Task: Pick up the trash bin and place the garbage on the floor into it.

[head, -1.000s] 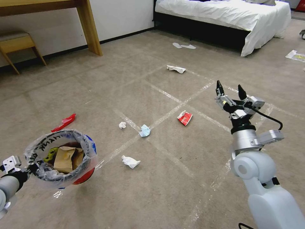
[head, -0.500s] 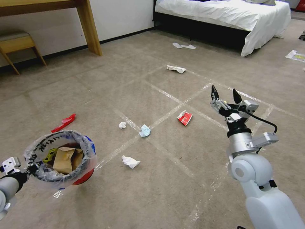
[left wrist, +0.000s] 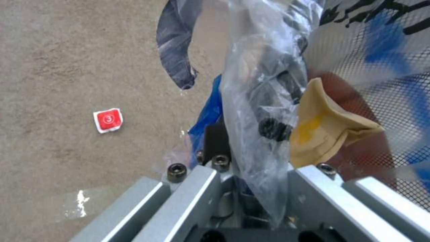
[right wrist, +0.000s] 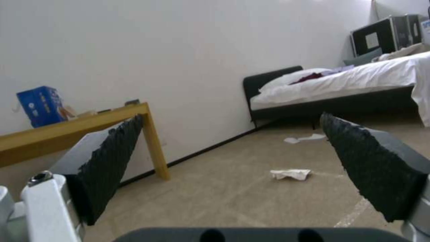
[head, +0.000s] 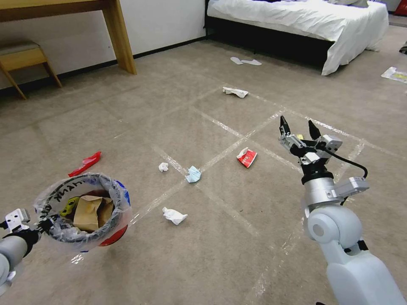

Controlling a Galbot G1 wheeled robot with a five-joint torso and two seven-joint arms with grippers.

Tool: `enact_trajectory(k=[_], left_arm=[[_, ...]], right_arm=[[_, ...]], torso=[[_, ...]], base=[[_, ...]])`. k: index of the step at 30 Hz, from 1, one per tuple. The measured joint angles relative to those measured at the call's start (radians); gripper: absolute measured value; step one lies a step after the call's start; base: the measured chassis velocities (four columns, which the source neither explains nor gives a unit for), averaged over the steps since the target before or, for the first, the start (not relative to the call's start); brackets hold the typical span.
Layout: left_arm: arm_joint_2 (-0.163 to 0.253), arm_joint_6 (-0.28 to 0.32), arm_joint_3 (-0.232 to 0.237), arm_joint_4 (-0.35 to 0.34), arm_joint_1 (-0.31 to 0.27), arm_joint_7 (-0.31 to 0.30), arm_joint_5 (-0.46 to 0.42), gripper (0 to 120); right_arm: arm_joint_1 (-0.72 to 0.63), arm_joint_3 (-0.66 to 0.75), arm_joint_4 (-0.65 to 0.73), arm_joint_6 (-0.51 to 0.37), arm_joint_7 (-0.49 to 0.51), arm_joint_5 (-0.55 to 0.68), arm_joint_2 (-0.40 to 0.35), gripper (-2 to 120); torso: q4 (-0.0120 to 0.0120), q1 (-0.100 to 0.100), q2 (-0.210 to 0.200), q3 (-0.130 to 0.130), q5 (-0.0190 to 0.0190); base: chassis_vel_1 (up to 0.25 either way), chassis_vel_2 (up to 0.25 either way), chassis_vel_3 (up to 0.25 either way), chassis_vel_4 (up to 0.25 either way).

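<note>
The red trash bin [head: 82, 209] with its clear printed bag hangs at lower left, my left gripper [head: 39, 225] shut on its rim. Close up, the left wrist view has the bag [left wrist: 268, 84] pinched in the gripper [left wrist: 246, 134], a brown paper bag [left wrist: 327, 127] inside. Garbage lies on the floor [head: 212, 254]: a red wrapper [head: 246, 156], a light-blue mask [head: 193, 173], tissues [head: 174, 215] [head: 163, 166] [head: 235, 91], another red wrapper [head: 85, 163]. My right gripper [head: 296, 127] [right wrist: 233, 161] is open, raised to the right of the red wrapper, a yellow scrap [head: 299, 137] behind it.
A wooden desk [head: 114, 34] and stool [head: 21, 57] stand at the back left wall. A bed [head: 305, 21] with white covers fills the back right, white slippers [head: 246, 62] before it. A paper sheet [head: 395, 74] lies far right. A small red packet [left wrist: 108, 120] lies under the bin.
My right gripper has drifted left and slightly down, staying open. The bin in my left gripper has stayed at the same height.
</note>
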Motion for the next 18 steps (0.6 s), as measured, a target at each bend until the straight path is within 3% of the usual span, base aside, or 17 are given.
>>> enact_trajectory(k=[18], left_arm=[[-0.009,-0.003,0.002,-0.007,0.005,0.003,0.009,0]], right_arm=[[-0.003,-0.011,-0.007,-0.003,0.000,-0.016,-0.006,100]], torso=[[-0.0001,0.000,0.000,0.000,0.0000]], base=[[-0.011,0.015,0.012,-0.013]])
